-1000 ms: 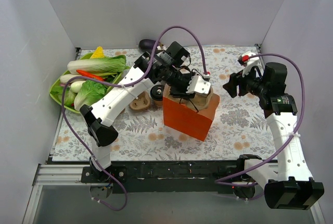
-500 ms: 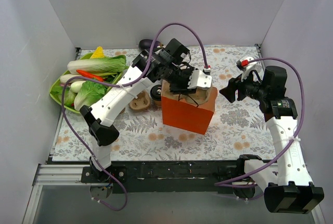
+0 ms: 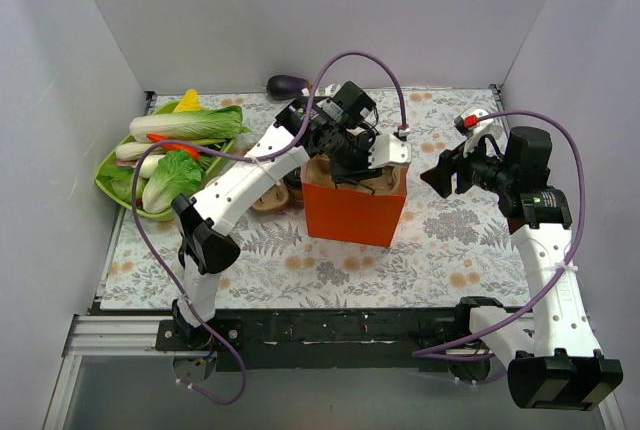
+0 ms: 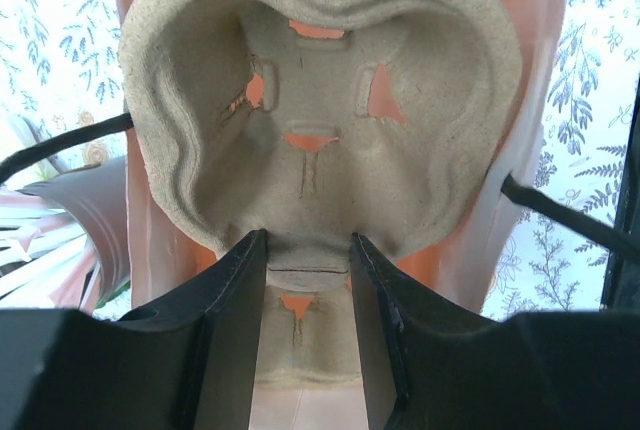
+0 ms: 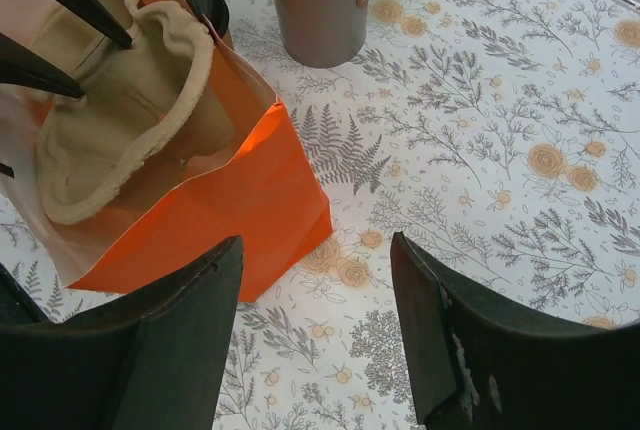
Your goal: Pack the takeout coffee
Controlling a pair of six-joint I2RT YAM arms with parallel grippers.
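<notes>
Clamping the rim of the pulp tray with the left pincer, inside the orange bag. Holding the right pincer apart and empty over the desk, right of the bag. Finding the takeout coffee outside, just left of the bag, near the grey cup.

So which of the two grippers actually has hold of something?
The left gripper: its fingers pinch the pulp cup-carrier tray sitting in the orange bag. The right gripper stands open and empty over the tablecloth beside the bag.
</notes>
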